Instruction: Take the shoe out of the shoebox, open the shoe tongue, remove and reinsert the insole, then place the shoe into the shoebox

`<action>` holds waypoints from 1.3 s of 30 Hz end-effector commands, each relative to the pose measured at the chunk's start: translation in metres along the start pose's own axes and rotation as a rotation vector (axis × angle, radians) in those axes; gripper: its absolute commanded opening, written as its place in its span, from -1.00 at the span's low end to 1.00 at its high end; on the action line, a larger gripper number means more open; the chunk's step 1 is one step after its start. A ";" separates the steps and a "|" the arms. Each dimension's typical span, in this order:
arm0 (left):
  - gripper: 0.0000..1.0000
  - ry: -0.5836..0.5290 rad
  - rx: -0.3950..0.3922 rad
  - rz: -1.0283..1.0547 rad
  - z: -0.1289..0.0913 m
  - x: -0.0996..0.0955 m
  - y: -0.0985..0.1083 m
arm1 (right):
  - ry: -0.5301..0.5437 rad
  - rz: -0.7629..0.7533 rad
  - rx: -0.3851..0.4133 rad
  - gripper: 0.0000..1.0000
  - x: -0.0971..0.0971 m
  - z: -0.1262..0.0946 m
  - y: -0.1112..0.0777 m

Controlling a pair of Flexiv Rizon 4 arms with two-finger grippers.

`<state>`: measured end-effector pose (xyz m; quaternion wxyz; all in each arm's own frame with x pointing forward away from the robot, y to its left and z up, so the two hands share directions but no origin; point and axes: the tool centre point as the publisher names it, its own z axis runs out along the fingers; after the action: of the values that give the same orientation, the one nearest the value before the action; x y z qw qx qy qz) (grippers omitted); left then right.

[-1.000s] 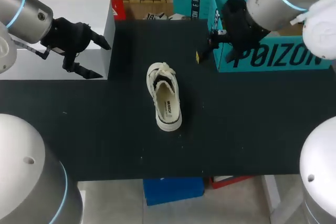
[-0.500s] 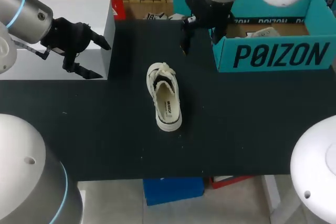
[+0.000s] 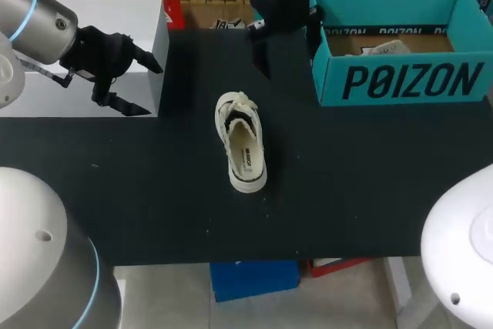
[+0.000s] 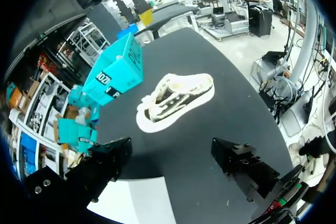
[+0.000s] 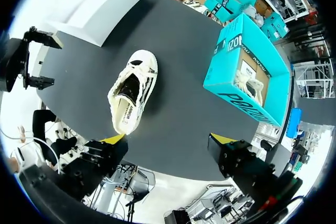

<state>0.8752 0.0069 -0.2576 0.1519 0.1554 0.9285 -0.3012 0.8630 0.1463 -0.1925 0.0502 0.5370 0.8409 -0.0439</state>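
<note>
Since the shoe [image 3: 241, 142] sits mid-frame on the counter [image 3: 370, 190], left of the shoebox [image 3: 400, 82], tongue-opening seems the step in hand: left end effector [image 3: 151, 88] and right end effector [image 5: 168, 144], both released and empty, must next descend onto it.

Shoes, two: loose shoe [image 3: 241, 142] at table [image 3: 370, 190] centre, second shoe [image 3: 383, 48] inside shoebox [image 3: 400, 82]. Shoebox, one: far right corner. White box [image 3: 115, 13], one: far left corner.

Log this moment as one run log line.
shoe: on table, outside shoebox | left end effector: open, empty | right end effector: open, empty
</note>
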 end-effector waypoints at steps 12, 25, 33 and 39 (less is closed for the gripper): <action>1.00 -0.006 0.000 0.002 0.001 0.001 0.001 | 0.070 0.061 -0.014 1.00 0.025 0.036 0.011; 1.00 -0.006 0.000 0.002 0.001 0.001 0.001 | 0.081 0.096 -0.014 1.00 0.032 0.070 0.019; 1.00 -0.006 0.000 0.002 0.001 0.001 0.001 | 0.062 0.099 0.002 1.00 0.036 0.091 0.027; 1.00 -0.006 0.000 0.002 0.001 0.001 0.001 | 0.055 0.101 0.010 1.00 0.039 0.110 0.033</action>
<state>0.8751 0.0069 -0.2577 0.1520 0.1554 0.9285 -0.3012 0.8764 0.1746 -0.2966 0.0280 0.5794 0.8141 -0.0269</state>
